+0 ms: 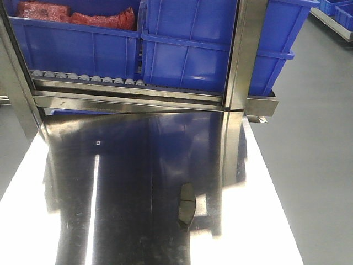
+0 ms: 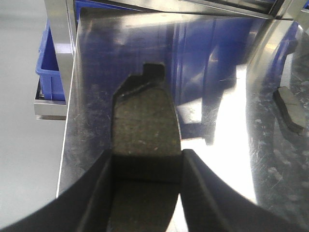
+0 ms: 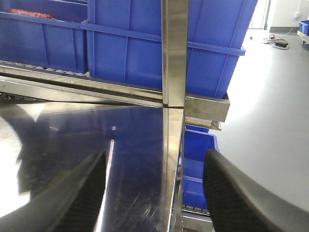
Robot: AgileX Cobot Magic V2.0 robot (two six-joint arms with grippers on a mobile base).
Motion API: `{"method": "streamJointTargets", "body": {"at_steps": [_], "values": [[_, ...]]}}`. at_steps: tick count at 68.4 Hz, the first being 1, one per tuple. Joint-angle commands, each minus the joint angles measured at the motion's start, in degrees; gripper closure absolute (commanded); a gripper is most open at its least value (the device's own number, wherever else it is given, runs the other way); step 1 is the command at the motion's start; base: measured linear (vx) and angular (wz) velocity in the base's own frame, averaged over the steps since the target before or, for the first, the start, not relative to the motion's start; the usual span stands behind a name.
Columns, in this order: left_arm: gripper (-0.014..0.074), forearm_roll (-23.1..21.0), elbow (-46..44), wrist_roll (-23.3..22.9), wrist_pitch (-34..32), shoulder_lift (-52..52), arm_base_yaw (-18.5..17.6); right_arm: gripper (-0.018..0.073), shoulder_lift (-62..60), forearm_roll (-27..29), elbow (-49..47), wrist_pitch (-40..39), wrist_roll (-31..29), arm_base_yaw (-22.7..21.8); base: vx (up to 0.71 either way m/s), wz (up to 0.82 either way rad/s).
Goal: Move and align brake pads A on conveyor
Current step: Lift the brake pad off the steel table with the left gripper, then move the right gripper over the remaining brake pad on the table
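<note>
Front view: a mirror-bright steel tabletop [image 1: 110,221] runs up to a roller rack [image 1: 88,77] carrying three blue crates [image 1: 187,61], with grey floor [image 1: 314,138] at 3 o'clock. One brake pad [image 1: 186,205] lies flat on the steel toward 5 o'clock.

Left wrist view: the left pincer [image 2: 147,162] pinches a held pad [image 2: 145,128]; a second pad [image 2: 289,108] lies at 3 o'clock.

Right wrist view: the right pincer [image 3: 154,193] is spread wide over the tabletop's edge.

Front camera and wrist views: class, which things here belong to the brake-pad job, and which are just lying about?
Job: brake pad gripped by the left end effector; second brake pad lying on the steel tabletop; open right end effector.
Lying about: blue crates; roller rack; red items.
</note>
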Motion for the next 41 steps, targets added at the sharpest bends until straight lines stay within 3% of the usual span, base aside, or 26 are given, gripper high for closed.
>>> {"method": "streamJointTargets", "body": {"at_steps": [1, 27, 41], "values": [[0.0603, 0.2, -1.6, -0.1, -5.3, 0.9, -0.2, 0.0127, 0.6, -0.4, -1.4, -4.3, -0.5, -0.1, 0.00, 0.00], [0.0603, 0.2, -1.6, -0.1, -5.3, 0.9, -0.2, 0.0127, 0.6, -0.4, -1.4, -4.6, -0.3, -0.1, 0.00, 0.00], [0.0603, 0.2, -1.6, -0.1, -5.3, 0.9, -0.2, 0.0135, 4.1, 2.4, -3.0, -2.6, -0.2, -0.1, 0.00, 0.00]]}}
